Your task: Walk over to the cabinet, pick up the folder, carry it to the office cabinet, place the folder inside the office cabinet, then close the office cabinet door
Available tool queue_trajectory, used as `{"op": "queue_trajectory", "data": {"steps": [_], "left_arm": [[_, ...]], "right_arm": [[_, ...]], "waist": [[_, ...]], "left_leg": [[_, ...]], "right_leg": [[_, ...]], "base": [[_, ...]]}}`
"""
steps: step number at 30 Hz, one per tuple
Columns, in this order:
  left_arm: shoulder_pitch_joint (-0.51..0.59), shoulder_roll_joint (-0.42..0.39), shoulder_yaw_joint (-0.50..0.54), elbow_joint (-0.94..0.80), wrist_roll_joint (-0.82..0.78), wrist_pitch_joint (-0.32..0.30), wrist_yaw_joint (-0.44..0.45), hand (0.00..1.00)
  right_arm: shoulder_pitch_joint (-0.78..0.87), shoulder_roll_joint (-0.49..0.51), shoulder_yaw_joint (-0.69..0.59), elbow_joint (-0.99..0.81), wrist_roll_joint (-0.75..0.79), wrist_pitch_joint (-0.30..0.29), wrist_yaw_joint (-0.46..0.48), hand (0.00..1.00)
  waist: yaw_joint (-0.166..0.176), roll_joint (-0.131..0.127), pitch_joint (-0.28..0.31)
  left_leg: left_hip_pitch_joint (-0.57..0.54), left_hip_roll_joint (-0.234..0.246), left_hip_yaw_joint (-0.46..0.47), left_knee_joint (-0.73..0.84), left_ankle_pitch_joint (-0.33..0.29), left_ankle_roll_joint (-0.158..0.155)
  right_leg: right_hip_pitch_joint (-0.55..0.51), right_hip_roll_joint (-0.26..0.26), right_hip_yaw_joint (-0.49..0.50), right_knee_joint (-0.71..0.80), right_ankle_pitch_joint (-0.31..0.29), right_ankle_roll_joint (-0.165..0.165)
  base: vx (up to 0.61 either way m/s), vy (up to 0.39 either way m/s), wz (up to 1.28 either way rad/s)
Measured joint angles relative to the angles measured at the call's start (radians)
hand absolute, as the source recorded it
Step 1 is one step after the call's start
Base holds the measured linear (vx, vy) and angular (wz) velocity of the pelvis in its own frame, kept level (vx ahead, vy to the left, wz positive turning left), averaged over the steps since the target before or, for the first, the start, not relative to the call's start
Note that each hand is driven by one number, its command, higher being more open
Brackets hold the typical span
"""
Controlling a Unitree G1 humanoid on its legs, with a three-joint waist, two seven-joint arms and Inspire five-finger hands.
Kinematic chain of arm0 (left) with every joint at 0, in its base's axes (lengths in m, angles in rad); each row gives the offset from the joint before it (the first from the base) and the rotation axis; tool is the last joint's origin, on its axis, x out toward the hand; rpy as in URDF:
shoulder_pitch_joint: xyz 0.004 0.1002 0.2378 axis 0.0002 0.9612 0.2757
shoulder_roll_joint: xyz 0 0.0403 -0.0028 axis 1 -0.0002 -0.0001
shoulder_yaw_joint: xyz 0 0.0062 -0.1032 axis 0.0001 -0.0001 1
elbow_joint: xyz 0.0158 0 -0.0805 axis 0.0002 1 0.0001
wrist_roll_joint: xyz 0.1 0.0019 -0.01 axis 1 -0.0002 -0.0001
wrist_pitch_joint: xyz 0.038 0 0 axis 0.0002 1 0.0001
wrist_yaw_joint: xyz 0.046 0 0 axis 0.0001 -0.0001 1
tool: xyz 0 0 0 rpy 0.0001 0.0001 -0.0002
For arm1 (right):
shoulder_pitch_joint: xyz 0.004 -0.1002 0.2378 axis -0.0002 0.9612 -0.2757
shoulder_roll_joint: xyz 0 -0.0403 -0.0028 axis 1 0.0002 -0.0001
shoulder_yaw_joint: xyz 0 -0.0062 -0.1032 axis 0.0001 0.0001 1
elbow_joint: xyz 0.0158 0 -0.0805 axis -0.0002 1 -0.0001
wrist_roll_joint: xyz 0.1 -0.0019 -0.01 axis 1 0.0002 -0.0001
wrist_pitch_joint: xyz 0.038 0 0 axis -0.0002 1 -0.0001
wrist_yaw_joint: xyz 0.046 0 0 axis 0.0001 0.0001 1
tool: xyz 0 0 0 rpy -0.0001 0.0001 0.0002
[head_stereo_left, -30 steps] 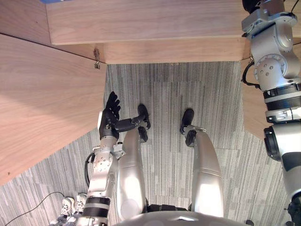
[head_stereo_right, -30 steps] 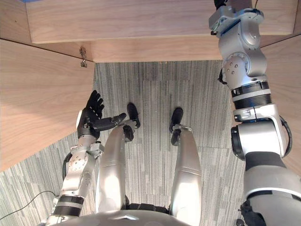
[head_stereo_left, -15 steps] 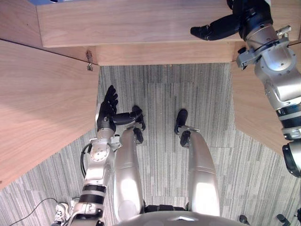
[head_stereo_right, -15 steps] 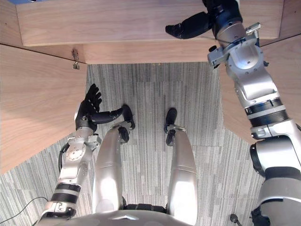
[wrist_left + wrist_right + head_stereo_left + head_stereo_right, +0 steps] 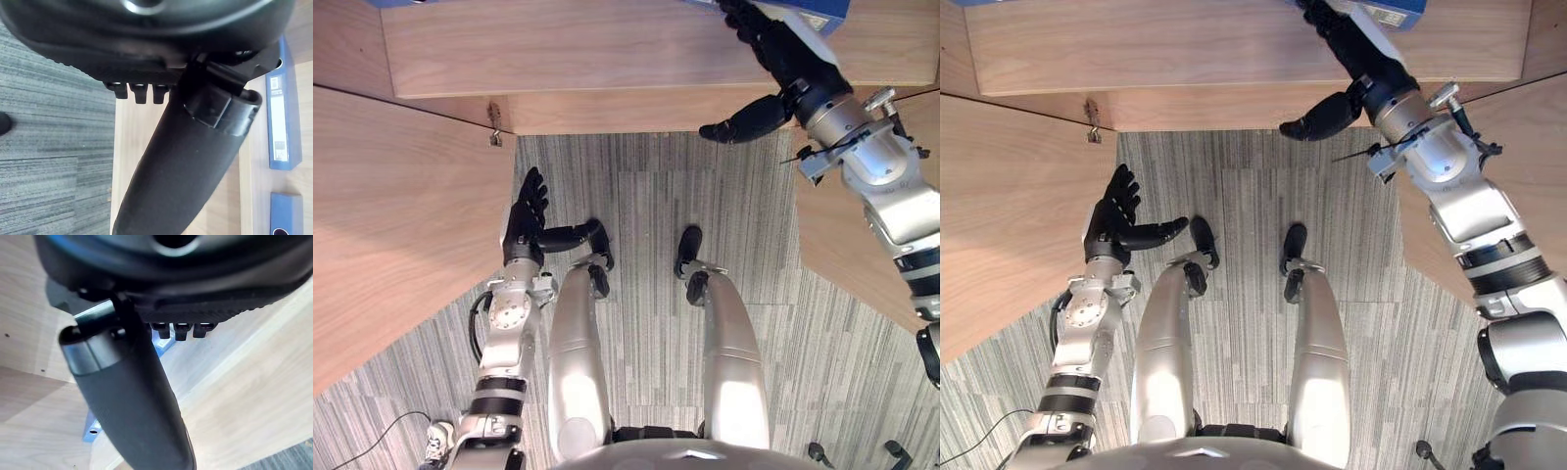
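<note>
Nothing can be read anywhere in these views. The blue folder [image 5: 832, 10] on the wooden cabinet [image 5: 607, 49] bears a small white label [image 5: 815, 20] with dark print too fine to make out. In the left wrist view two folders lie on pale wood. The longer folder [image 5: 279, 105] has a long white spine label [image 5: 278, 122] with a few faint lines and a small dark patch towards one end, none of it legible. The shorter folder [image 5: 286, 213] just beside it shows plain blue with a round hole and carries no lettering that can be seen.
</note>
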Motion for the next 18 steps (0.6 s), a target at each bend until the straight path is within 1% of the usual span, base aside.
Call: {"op": "queue_trajectory", "data": {"steps": [3,4,6,7,8,9,11,12,14,15,18], "left_arm": [[0.002,-0.006,0.000,-0.001,0.015,0.000,-0.005,1.00],[0.006,-0.013,0.002,-0.004,0.018,0.000,-0.006,1.00],[0.013,-0.043,0.016,-0.005,0.019,0.000,-0.006,1.00],[0.014,-0.052,0.017,-0.005,0.019,0.000,-0.004,1.00],[0.016,-0.071,0.019,-0.005,0.021,0.000,0.002,1.00],[0.016,-0.080,0.020,-0.005,0.021,0.000,0.004,1.00],[0.016,-0.109,0.020,-0.005,0.042,0.001,0.014,1.00],[0.015,-0.116,0.020,-0.005,0.049,0.001,0.017,1.00],[0.015,-0.133,0.020,-0.005,0.057,0.001,0.032,1.00],[0.015,-0.135,0.021,-0.005,0.057,0.001,0.035,1.00],[0.014,-0.153,0.021,-0.005,0.059,0.001,0.050,1.00]], "right_arm": [[0.055,0.015,-0.028,-0.037,0.067,0.000,0.023,1.00],[0.091,0.045,-0.061,-0.057,0.069,0.000,0.025,0.00],[0.152,0.134,-0.141,-0.096,0.089,-0.001,0.012,0.00],[0.166,0.161,-0.167,-0.108,0.102,-0.001,0.009,0.00],[0.191,0.224,-0.222,-0.135,0.103,-0.005,-0.019,0.00],[0.200,0.258,-0.251,-0.146,0.103,-0.009,-0.034,0.00],[0.206,0.375,-0.340,-0.192,0.077,-0.029,-0.129,0.00],[0.204,0.399,-0.358,-0.200,0.057,-0.038,-0.151,0.00],[0.191,0.471,-0.396,-0.219,-0.010,-0.065,-0.235,0.00],[0.186,0.482,-0.397,-0.219,-0.025,-0.066,-0.253,0.00],[0.182,0.527,-0.387,-0.219,-0.154,-0.066,-0.323,0.00]], "waist": [[0.002,0.000,0.000],[0.003,0.000,0.000],[0.004,0.000,0.000],[0.004,0.000,0.000],[0.006,0.000,0.000],[0.006,0.000,0.000],[0.006,0.001,0.000],[0.007,0.001,0.000],[0.009,0.001,-0.001],[0.008,0.001,-0.001],[0.010,0.001,-0.002]], "left_leg": [[0.000,0.000,0.000,0.008,-0.004,0.002],[0.000,0.000,0.000,0.011,-0.006,0.002],[0.000,0.000,0.003,0.012,-0.008,0.003],[0.000,0.000,0.004,0.012,-0.008,0.003],[0.000,-0.001,0.005,0.013,-0.009,0.004],[0.000,-0.001,0.005,0.013,-0.009,0.005],[0.000,-0.002,0.005,0.018,-0.011,0.006],[0.001,-0.002,0.005,0.021,-0.012,0.007],[0.001,0.001,0.003,0.043,-0.025,0.010],[0.001,0.002,0.003,0.051,-0.030,0.010],[-0.006,0.010,0.008,0.099,-0.062,0.013]], "right_leg": [[-0.001,-0.002,0.002,0.004,-0.004,0.003],[-0.001,-0.002,0.002,0.006,-0.007,0.007],[-0.001,-0.004,0.004,0.006,-0.007,0.008],[-0.002,-0.004,0.004,0.006,-0.007,0.008],[-0.002,-0.005,0.005,0.006,-0.007,0.008],[-0.002,-0.005,0.005,0.006,-0.007,0.007],[-0.002,-0.006,0.006,0.010,-0.006,0.005],[-0.002,-0.007,0.006,0.013,-0.006,0.005],[-0.002,-0.008,0.010,0.030,-0.014,0.007],[-0.003,-0.009,0.012,0.037,-0.017,0.007],[-0.017,-0.011,0.029,0.086,-0.039,0.011]], "base": [[0.01,0.036,0.00],[0.01,0.045,-0.01],[0.02,0.041,-0.02],[0.02,0.039,-0.02],[0.02,0.031,0.00],[0.03,0.037,0.01],[0.05,0.042,0.00],[0.04,0.042,-0.02],[0.03,0.039,-0.03],[0.01,0.043,-0.07],[0.00,0.037,-0.09]]}}
